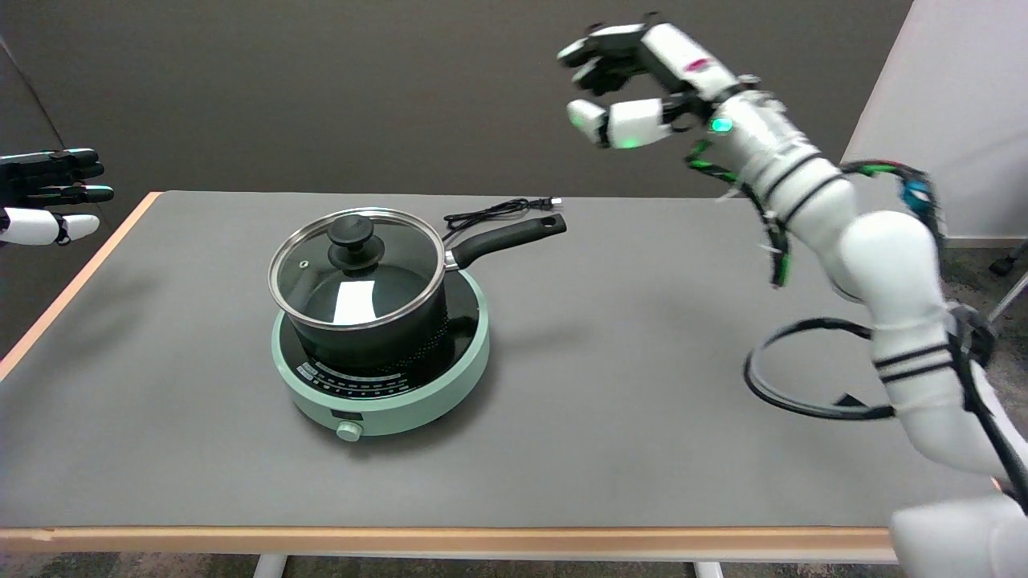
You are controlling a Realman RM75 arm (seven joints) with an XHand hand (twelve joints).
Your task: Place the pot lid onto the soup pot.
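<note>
One pot lid (356, 267) (glass) — atop soup pot (385, 325)

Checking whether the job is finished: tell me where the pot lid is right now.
In the head view, the pot lid sits on the soup pot, left of centre on the table, atop the green cooktop; the right hand is raised far off, upper right.

My right hand (634, 76) is white and black, with a green light at the wrist. My white arm (883, 257) has black stripes, and black and green cables.
</note>
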